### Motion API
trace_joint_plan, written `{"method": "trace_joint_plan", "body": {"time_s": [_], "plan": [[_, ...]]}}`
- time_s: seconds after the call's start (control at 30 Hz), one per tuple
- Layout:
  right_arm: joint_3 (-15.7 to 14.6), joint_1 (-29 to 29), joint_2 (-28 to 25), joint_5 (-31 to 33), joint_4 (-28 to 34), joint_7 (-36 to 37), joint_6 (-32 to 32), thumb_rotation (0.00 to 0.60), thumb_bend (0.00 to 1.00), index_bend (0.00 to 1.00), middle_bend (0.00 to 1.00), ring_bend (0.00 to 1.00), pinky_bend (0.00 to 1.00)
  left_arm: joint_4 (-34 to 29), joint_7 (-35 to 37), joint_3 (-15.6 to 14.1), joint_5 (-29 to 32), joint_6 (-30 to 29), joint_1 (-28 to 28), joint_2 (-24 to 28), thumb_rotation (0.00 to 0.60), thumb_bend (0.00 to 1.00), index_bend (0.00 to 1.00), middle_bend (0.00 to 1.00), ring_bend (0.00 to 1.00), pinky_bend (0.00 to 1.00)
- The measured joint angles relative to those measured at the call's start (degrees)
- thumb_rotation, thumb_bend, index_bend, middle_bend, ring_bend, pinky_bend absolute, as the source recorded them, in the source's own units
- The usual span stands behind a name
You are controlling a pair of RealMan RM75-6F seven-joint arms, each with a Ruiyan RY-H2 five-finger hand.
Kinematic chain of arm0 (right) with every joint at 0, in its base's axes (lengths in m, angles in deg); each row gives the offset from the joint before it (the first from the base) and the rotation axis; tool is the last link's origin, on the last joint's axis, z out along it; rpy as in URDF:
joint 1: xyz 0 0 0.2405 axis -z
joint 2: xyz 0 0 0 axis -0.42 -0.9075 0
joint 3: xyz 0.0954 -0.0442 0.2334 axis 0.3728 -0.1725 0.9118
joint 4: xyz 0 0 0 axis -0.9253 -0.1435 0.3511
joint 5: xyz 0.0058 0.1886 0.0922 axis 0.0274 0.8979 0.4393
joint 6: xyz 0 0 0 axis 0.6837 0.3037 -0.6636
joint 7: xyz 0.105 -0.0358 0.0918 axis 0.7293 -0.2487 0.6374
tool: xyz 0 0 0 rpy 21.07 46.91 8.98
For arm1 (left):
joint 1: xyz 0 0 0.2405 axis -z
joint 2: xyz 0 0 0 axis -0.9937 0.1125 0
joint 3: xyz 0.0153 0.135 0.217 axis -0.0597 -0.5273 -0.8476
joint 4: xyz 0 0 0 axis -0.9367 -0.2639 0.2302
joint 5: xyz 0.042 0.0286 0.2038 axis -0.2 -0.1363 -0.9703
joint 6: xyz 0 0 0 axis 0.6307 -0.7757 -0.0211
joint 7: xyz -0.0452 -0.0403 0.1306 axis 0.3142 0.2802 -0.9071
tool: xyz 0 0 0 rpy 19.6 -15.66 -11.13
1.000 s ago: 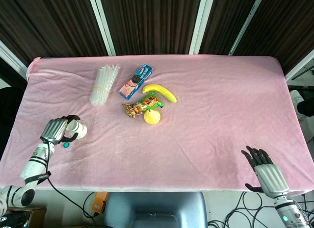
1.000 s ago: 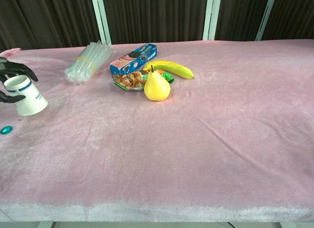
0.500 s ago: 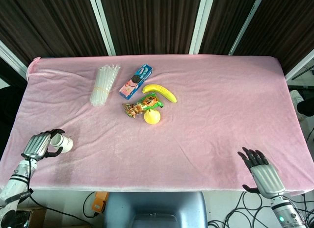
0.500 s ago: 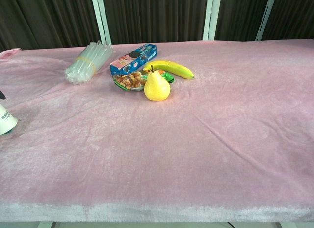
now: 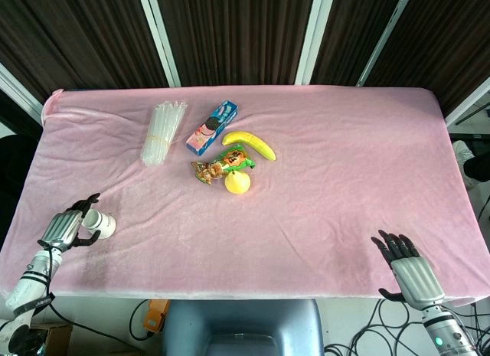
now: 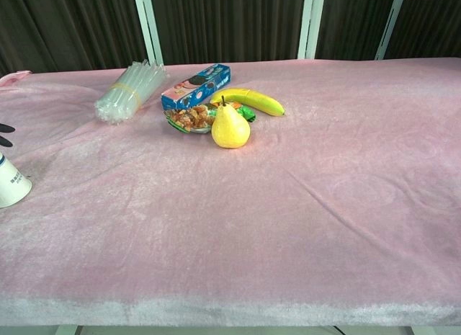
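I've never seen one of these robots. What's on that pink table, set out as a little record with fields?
Left hand: open around a white paper cup near the table's left edge
Right hand: holds nothing, fingers apart, at the near right edge
Table: pink cloth
Fruit: pear upright, banana behind it
Snacks: snack bag beside the pear, blue cookie box
Other: bundle of clear plastic tubes
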Motion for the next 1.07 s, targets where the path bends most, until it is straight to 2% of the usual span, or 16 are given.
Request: {"method": "trace_joint_plan", "body": {"time_s": [0.07,0.2,0.33,0.43,0.67,0.77,0.83,1.07], "plan": [[0.0,0.0,0.0,0.0,0.0,0.0,0.0,0.600,0.25,0.00,0.00,0.00,0.00,0.6,0.3,-0.1,-0.9,-1.1,-0.2,-0.2,0.600,0.37,0.00,0.00,0.00,0.13],[-0.1,0.0,0.0,0.0,0.0,0.0,0.0,0.600,0.25,0.00,0.00,0.00,0.00,0.4,0.3,-0.3,-2.3,-4.4,-1.1,0.2,0.600,0.36,0.00,0.00,0.00,0.13],[0.0,0.0,0.0,0.0,0.0,0.1,0.0,0.600,0.25,0.00,0.00,0.00,0.00,-2.0,0.1,-0.4,-3.1,-8.4,-2.6,1.6,0.600,0.36,0.00,0.00,0.00,0.15],[0.1,0.0,-0.1,0.1,-0.1,0.2,0.2,0.600,0.25,0.00,0.00,0.00,0.00,-4.8,-0.4,-0.5,-3.8,-12.3,-4.5,3.1,0.600,0.35,0.00,0.00,0.00,0.13],[0.2,0.0,0.1,0.3,-0.3,0.1,0.2,0.600,0.25,0.00,0.00,0.00,0.00,-13.5,-4.2,-4.8,-10.9,-32.8,-15.7,6.4,0.600,0.35,0.00,0.00,0.00,0.07],[0.0,0.0,0.0,-0.2,-0.1,0.2,0.3,0.600,0.25,0.00,0.00,0.00,0.00,-15.2,-6.1,-6.3,-14.8,-38.9,-20.0,6.6,0.600,0.35,0.00,0.00,0.00,0.07],[-0.2,0.2,-0.1,-0.5,-0.1,0.3,0.6,0.600,0.25,0.00,0.00,0.00,0.00,-15.4,-7.0,-6.6,-15.6,-39.9,-21.1,6.6,0.600,0.35,0.00,0.00,0.00,0.07],[-0.4,0.4,-0.4,-0.9,-0.2,1.0,1.1,0.600,0.25,0.00,0.00,0.00,0.00,-17.1,-10.0,-7.5,-15.9,-36.1,-20.6,7.0,0.600,0.36,0.00,0.00,0.00,0.07]]}}
